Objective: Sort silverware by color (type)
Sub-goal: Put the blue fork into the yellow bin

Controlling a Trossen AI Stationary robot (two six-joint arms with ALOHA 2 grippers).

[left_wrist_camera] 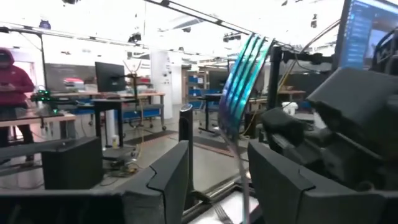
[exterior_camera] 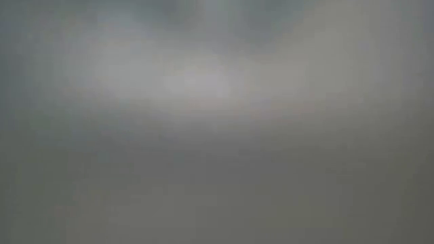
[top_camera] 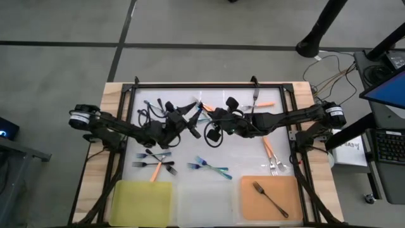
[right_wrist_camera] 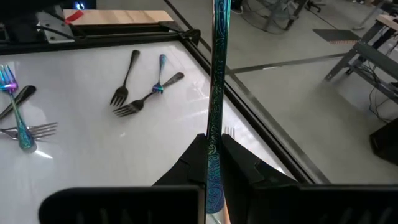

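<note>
Right gripper [right_wrist_camera: 213,163] is clamped on the handle of an iridescent blue-teal fork [right_wrist_camera: 219,81], which projects straight out past its fingertips. Left gripper [left_wrist_camera: 217,180] faces it with fingers [left_wrist_camera: 169,171] parted around the fork's neck, not closed on it

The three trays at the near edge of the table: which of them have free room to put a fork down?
The yellow tray and the clear middle tray look bare. The orange tray holds one dark fork, with room beside it. The crowded part is mid-table, where the left gripper and right gripper meet among scattered forks.
</note>
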